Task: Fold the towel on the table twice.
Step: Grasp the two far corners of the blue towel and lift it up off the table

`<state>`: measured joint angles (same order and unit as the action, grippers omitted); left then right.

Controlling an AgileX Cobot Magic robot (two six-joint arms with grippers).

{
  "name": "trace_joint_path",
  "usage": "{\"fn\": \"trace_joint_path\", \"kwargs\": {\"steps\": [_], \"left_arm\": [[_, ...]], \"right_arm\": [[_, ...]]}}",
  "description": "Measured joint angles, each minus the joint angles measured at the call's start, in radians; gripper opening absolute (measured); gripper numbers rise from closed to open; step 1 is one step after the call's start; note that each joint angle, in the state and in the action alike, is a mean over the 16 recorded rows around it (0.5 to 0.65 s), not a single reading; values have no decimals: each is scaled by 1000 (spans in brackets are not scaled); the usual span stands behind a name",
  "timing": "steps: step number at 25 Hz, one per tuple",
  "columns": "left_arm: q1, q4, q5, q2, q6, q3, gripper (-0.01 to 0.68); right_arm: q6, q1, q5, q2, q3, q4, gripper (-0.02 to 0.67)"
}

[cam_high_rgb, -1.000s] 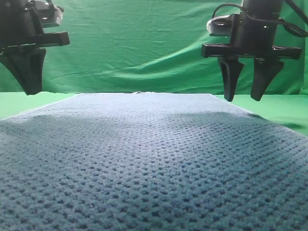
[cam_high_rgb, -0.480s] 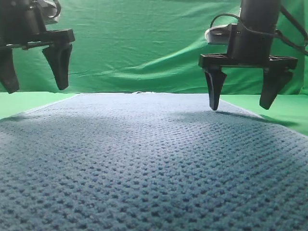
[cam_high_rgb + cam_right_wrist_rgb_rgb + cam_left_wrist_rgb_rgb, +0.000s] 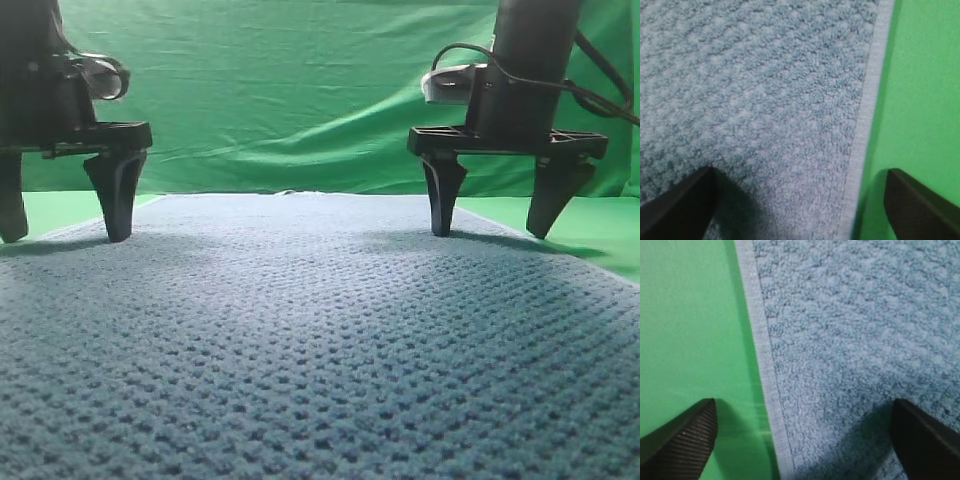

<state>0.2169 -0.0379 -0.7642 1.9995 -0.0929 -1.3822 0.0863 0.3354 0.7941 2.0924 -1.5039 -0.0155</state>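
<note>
Both end effectors — left (image 3: 62, 238), right (image 3: 490, 232) — wide open, straddling towel (image 3: 320, 340) edges.

Towel (image 3: 320, 340) flat on table (image 3: 600, 225)

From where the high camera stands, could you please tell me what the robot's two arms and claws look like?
Both are black. Each claw, left and right, hangs from a flat black crossbar and has two wedge-shaped fingers tapering to blunt tips. In the wrist views the finger surfaces look finely grained. The right arm is a dark round column carrying a pale grey unit with black cables looping beside it; the left carries a looped cable too.
</note>
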Motion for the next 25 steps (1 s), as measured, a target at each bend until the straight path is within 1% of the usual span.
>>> {"fn": "trace_joint_path", "kwargs": {"steps": [3,5,7,10,13,20,23,25], "left_arm": [[0,4,-6,18,-1,-8,634],[-1,3,-11,27,-1,-14,618],[-2,-3,-16,35,1,-21,588],[-4,-28,-25,48,8,-32,510],[-9,-69,-38,60,22,-42,404],[-19,-179,-67,86,59,-64,137],[-21,-208,-85,94,69,-79,57],[-21,-213,-99,96,70,-91,26]], "right_arm": [[-2,0,-5,5,-4,0,604],[-3,0,-6,9,-6,0,591],[-4,0,-6,13,-10,0,578],[-5,0,-4,19,-15,0,534],[-6,0,-1,26,-20,3,453],[-7,1,4,35,-28,21,222],[-7,1,5,32,-29,27,120],[-7,2,5,24,-27,29,65]]}}
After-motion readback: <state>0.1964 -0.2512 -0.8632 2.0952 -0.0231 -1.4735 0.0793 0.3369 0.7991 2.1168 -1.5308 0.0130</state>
